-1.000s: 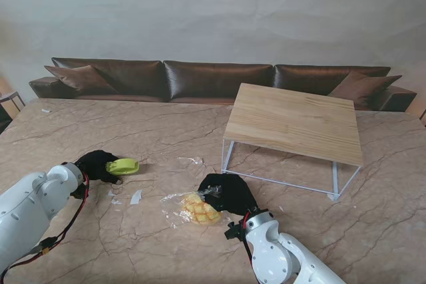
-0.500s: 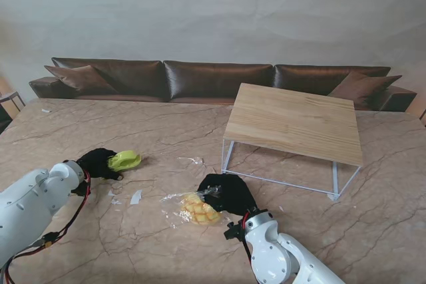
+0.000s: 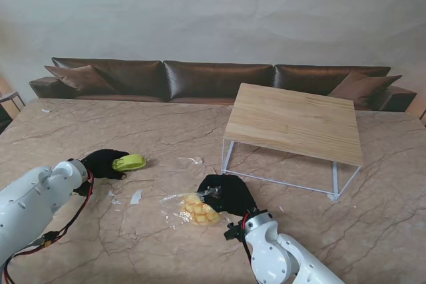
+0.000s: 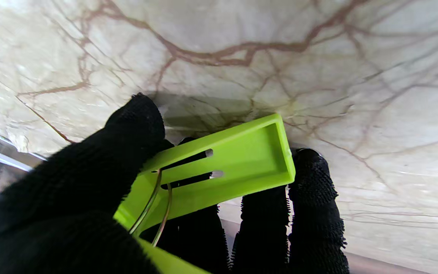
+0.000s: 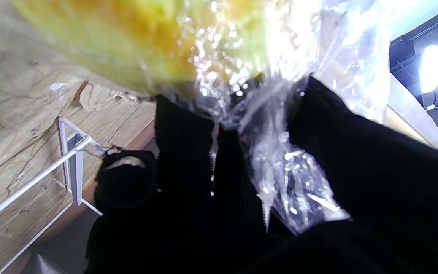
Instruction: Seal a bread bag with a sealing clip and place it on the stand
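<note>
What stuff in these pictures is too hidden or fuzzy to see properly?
- The bread: blurred in the right wrist view, too close to the camera.
- The bag's neck: partly buried in the right hand, so how tightly it is gathered is unclear.
- The sealing clip: its rear end is covered by the left hand.
- Small white scraps on the table: too small to identify.
</note>
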